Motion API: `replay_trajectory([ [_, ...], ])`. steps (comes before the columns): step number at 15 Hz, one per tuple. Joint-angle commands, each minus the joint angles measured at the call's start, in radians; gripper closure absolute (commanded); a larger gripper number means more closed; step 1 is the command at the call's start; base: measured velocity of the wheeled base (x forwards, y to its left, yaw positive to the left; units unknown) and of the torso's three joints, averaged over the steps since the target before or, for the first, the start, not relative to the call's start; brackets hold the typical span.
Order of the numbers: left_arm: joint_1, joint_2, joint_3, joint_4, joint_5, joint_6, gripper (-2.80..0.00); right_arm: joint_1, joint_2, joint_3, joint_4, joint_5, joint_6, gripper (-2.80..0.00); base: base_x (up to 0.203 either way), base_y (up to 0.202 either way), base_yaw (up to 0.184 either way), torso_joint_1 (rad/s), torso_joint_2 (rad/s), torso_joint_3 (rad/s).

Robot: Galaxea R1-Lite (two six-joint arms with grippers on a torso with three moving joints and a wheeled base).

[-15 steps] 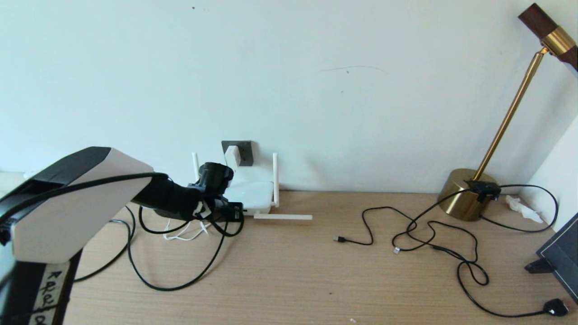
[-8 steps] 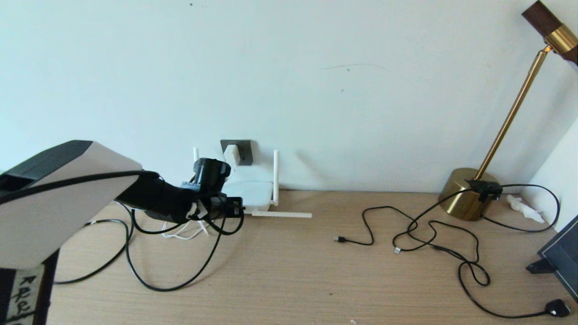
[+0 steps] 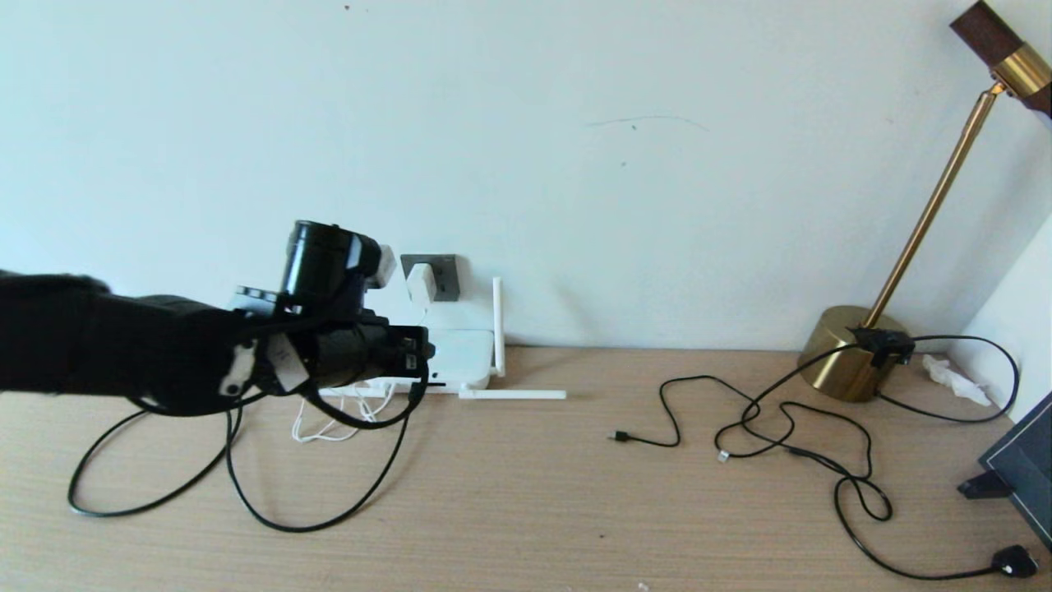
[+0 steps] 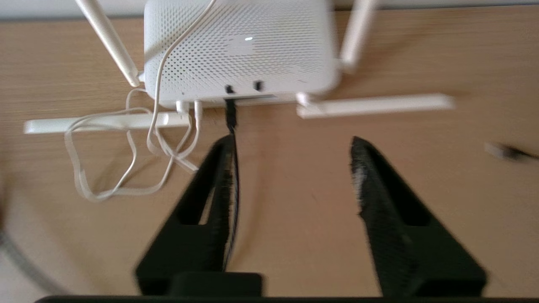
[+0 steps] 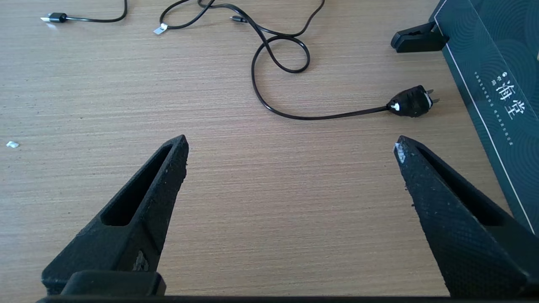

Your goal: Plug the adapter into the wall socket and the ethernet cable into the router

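The white router (image 3: 460, 352) lies against the wall, under the dark grey wall socket (image 3: 444, 276). The white adapter (image 3: 421, 283) sits in that socket, and its thin white cord (image 3: 329, 423) hangs to the table. The black ethernet cable (image 4: 230, 115) has its connector in a front port of the router (image 4: 240, 46). It runs back along the inner face of one finger and loops over the table (image 3: 312, 520). My left gripper (image 4: 290, 143) hovers open just in front of the router, also seen from the head (image 3: 421, 355). My right gripper (image 5: 290, 143) is open over bare wood.
Two router antennas lie flat on the table. At the right are a brass lamp (image 3: 851, 362), thin black cables (image 3: 789, 427), a black plug (image 5: 410, 103) and a dark box (image 5: 484, 63) on a stand. A crumpled tissue (image 3: 953, 380) lies by the lamp.
My left arm has lifted and drawn back a little from the router, now stretching across from the left edge. More of the ethernet cable's loops now shows on the table.
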Motion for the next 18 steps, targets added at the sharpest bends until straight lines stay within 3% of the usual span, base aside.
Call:
replay_trajectory([
  [1, -0.064, -0.291, 0.077, 0.069, 0.019, -0.007, 0.00, 0.000, 0.001, 0.000, 0.000, 0.000, 0.001, -2.80, 0.000, 0.000, 0.000, 0.000, 0.00, 0.000],
  [6, -0.143, -0.776, 0.252, 0.224, 0.031, -0.027, 0.00, 0.000, 0.000, 0.002, -0.004, 0.000, 0.011, -2.80, 0.000, 0.000, 0.000, 0.000, 0.00, 0.000],
  [9, -0.099, -1.093, 0.280, 0.423, 0.036, -0.025, 0.00, 0.000, 0.000, 0.002, -0.003, 0.000, 0.007, -2.80, 0.000, 0.000, 0.000, 0.000, 0.00, 0.000],
  [10, -0.038, -1.178, 0.279, 0.489, 0.038, -0.024, 0.00, 0.001, 0.000, 0.001, -0.002, 0.002, -0.002, -2.80, 0.000, 0.000, 0.000, 0.000, 0.00, 0.000],
  [12, 0.217, -1.276, 0.288, 0.556, 0.029, -0.023, 0.00, 0.009, -0.003, 0.000, 0.001, 0.009, -0.030, -2.80, 0.000, 0.000, 0.000, 0.000, 0.00, 0.000],
  [14, 0.513, -1.375, 0.366, 0.588, -0.057, -0.010, 0.00, 0.016, -0.005, 0.002, 0.002, 0.017, -0.055, -2.80, 0.000, 0.000, 0.000, 0.000, 0.00, 0.000],
  [15, 0.608, -1.407, 0.446, 0.587, -0.119, 0.012, 0.00, 0.034, -0.010, 0.002, 0.002, 0.021, -0.058, -2.80, 0.000, 0.000, 0.000, 0.000, 0.00, 0.000],
  [16, 0.664, -1.426, 0.561, 0.565, -0.166, 0.043, 0.00, 0.039, -0.035, 0.001, 0.002, 0.022, -0.059, -2.80, 0.000, 0.000, 0.000, 0.000, 0.00, 0.000],
  [18, 0.685, -1.450, 0.861, 0.450, -0.230, 0.147, 0.00, 0.046, -0.063, 0.002, 0.000, 0.017, -0.053, -2.80, 0.000, 0.000, 0.000, 0.000, 0.00, 0.000],
])
